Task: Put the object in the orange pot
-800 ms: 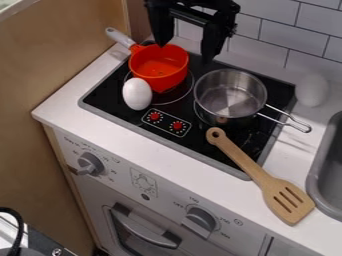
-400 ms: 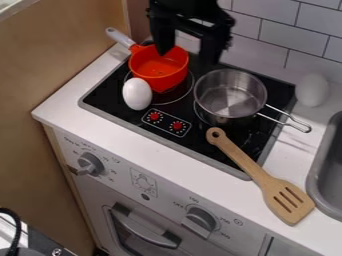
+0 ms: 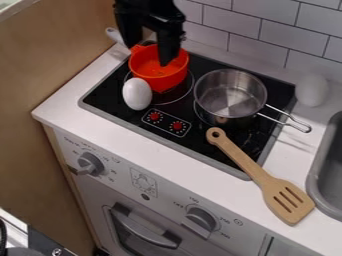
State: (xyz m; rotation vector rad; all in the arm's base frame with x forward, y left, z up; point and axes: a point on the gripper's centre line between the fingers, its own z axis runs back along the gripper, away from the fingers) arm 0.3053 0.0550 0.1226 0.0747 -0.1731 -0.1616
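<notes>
The white egg (image 3: 137,94) is sitting just beside the orange pot (image 3: 160,76), not inside. The black gripper (image 3: 147,55) is moving left, over the pot, its fingers standing wide apart and holding nothing. Maybe it is getting ready for the egg.

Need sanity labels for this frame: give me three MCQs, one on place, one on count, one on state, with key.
1. Where is the left-hand egg?
A) in the steel pot
B) beside the orange pot
C) in the sink

2. How many red dials are there?
A) two
B) three
C) five

3. How is the gripper?
A) shut on the spatula
B) shut on an egg
C) open

Key:
1 B: the egg shows whole, outside the orange pot's wall.
2 A: one red dial at each end of the small panel.
3 C: its jaws stand apart, with a gap between them.
</notes>
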